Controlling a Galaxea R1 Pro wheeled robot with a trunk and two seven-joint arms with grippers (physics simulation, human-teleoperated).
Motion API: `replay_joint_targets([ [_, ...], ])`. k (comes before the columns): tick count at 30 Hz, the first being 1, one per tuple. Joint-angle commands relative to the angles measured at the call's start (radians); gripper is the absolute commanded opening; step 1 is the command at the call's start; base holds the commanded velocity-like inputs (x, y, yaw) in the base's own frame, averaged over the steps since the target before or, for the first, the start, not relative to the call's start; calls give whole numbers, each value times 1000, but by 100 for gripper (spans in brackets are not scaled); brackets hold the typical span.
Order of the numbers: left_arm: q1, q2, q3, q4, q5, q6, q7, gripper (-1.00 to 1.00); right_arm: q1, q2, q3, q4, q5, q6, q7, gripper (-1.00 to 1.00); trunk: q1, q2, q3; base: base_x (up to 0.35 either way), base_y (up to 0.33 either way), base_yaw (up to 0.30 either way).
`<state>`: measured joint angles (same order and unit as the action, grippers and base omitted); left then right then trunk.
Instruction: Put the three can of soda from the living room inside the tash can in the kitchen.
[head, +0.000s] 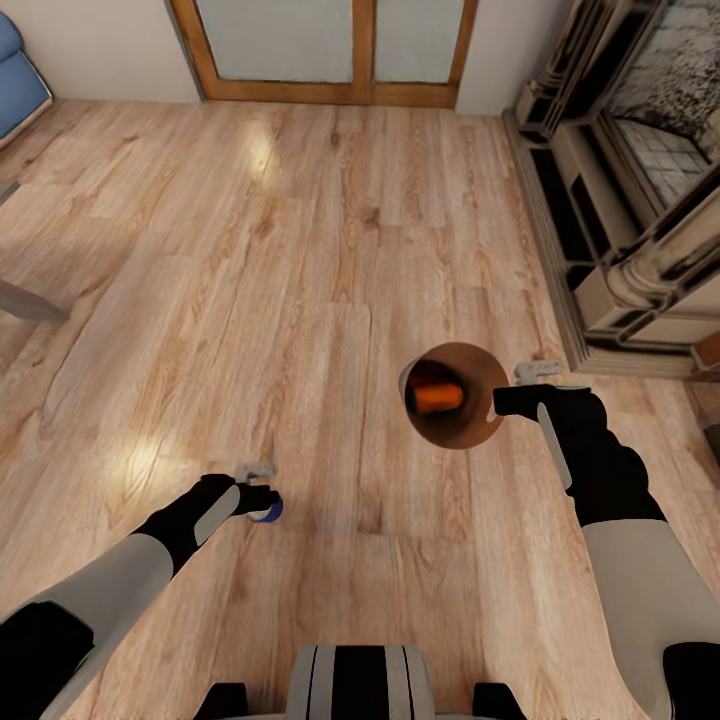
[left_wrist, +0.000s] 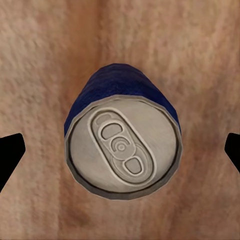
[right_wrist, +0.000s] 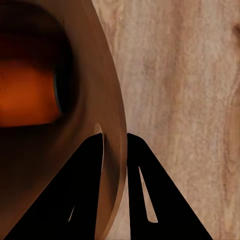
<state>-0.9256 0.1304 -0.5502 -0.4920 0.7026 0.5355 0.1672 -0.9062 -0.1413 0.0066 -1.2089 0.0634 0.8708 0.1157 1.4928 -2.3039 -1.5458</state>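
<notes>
A dark blue can of soda with a silvery top stands on the light wood floor. My left gripper hangs over it, open, with the fingertips wide apart on either side of the can. My right gripper is shut on the rim of the tash can, which hangs above the floor, copper-brown inside. An orange can of soda lies inside it. In the right wrist view the two fingers pinch the bin's wall, and the orange can glows inside.
An ornate fireplace lines the right side. A wood-framed door is at the back, a blue sofa at the far left, and a low table's edge at the left. My base shows below.
</notes>
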Motion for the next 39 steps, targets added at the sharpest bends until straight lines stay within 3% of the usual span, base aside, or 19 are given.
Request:
replay_joint_targets([
  [1, 0, 0, 0, 0, 0, 0, 0, 100, 0, 0, 1, -1, -13, 0, 5, -100, 0, 0, -2, 0, 0, 0],
  [11, -1, 0, -1, 0, 0, 0, 0, 100, 0, 0, 29, -5, -13, 0, -7, -100, 0, 0, -17, 0, 0, 0],
  [14, -1, 0, -1, 0, 0, 0, 1, 100, 0, 0, 30, -5, -14, 0, -10, -100, 11, -21, -30, 0, 0, 0],
  [39, -1, -1, -1, 0, 0, 0, 1, 100, 4, 0, 36, -5, -14, -4, -11, -100, 15, -28, -36, 0, 0, 0],
])
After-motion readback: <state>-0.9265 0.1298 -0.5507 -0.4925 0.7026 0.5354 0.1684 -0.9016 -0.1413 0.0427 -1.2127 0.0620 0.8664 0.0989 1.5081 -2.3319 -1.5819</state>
